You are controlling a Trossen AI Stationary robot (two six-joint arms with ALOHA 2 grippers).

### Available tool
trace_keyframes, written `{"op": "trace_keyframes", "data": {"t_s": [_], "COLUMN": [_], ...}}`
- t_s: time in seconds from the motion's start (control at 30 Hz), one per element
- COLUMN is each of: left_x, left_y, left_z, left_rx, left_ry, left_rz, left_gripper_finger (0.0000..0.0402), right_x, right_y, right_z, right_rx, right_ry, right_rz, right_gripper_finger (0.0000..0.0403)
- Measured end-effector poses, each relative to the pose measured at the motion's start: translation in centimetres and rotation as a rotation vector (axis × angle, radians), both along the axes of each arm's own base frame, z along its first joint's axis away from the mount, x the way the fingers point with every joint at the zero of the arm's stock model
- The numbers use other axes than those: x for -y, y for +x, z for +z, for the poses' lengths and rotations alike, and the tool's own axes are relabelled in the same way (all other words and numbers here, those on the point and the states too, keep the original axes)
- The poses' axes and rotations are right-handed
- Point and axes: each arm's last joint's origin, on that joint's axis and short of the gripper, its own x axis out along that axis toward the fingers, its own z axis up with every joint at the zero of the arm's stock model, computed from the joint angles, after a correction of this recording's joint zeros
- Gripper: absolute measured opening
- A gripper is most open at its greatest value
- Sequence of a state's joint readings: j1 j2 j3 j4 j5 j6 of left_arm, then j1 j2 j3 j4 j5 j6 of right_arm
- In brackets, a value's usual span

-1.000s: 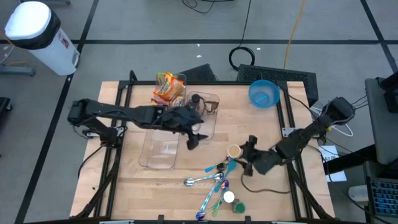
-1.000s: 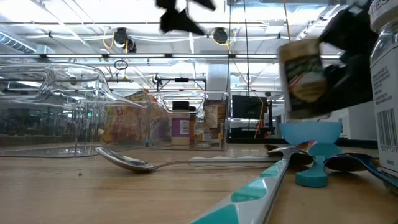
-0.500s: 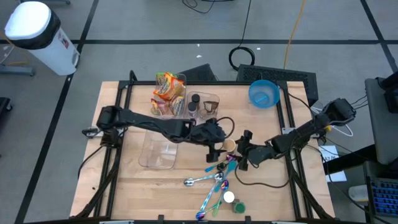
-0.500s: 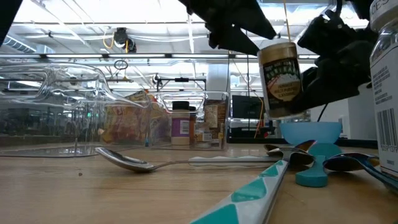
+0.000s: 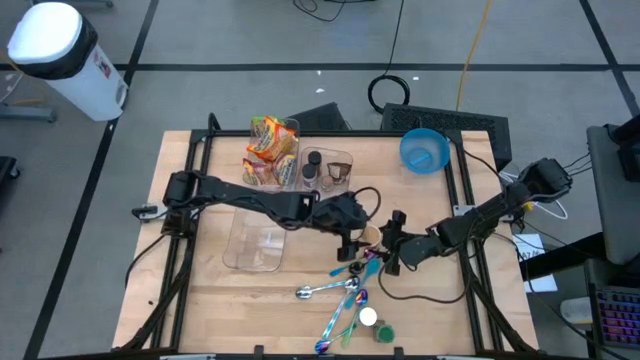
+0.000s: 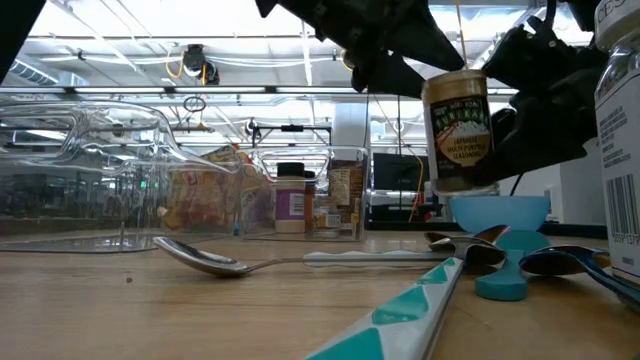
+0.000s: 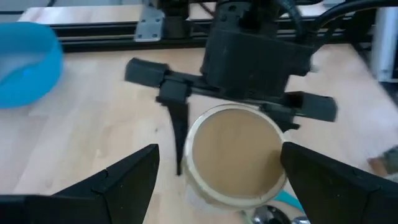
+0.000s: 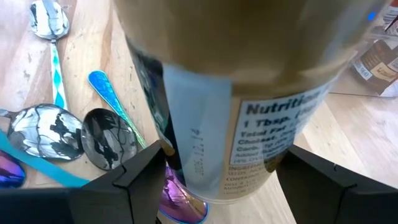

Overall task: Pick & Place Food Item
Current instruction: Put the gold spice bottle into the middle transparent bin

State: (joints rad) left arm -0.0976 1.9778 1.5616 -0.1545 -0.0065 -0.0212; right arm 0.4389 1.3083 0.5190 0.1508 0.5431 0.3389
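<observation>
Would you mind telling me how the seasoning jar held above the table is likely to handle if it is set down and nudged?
The seasoning jar looks rigid and smooth-sided, so probably slippery. Tall and narrow, it may tip if nudged high. Being round, it would likely roll toward the spoons if it fell.

The jar (image 5: pixel 370 234) sits near the table's (image 5: pixel 210 290) middle, between the left end effector (image 5: pixel 352 238) and the right end effector (image 5: pixel 391 240). Spoons (image 5: pixel 340 290) lie toward the front edge. A bowl (image 5: pixel 424 150) sits at the back right corner, snack bags (image 5: pixel 270 145) by the back edge.
</observation>
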Motion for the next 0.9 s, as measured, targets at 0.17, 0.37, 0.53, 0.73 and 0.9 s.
{"op": "trace_keyframes", "data": {"t_s": [0.17, 0.37, 0.53, 0.73, 0.9], "left_x": [-0.07, -0.18, -0.19, -0.34, -0.46], "left_y": [0.00, 0.02, -0.02, -0.11, -0.10], "left_z": [0.01, -0.04, -0.10, -0.38, -0.44], "left_rx": [-0.006, -0.006, -0.013, -0.035, -0.037], "left_ry": [-0.083, -0.055, -0.051, -0.017, 0.003], "left_rz": [-0.115, -0.065, -0.065, -0.009, 0.034], "left_gripper_finger": [0.0347, 0.0347, 0.0347, 0.0347, 0.0347], "right_x": [-0.06, -0.04, -0.05, -0.13, -0.12], "right_y": [0.03, 0.04, 0.10, 0.33, 0.36], "right_z": [0.06, 0.08, 0.16, 0.51, 0.53], "right_rx": [0.003, 0.007, 0.016, 0.055, 0.057], "right_ry": [0.007, 0.001, 0.000, 0.000, -0.007], "right_rz": [0.006, -0.002, -0.001, 0.002, 0.005], "right_gripper_finger": [0.0254, 0.0254, 0.0254, 0.0254, 0.0254]}}
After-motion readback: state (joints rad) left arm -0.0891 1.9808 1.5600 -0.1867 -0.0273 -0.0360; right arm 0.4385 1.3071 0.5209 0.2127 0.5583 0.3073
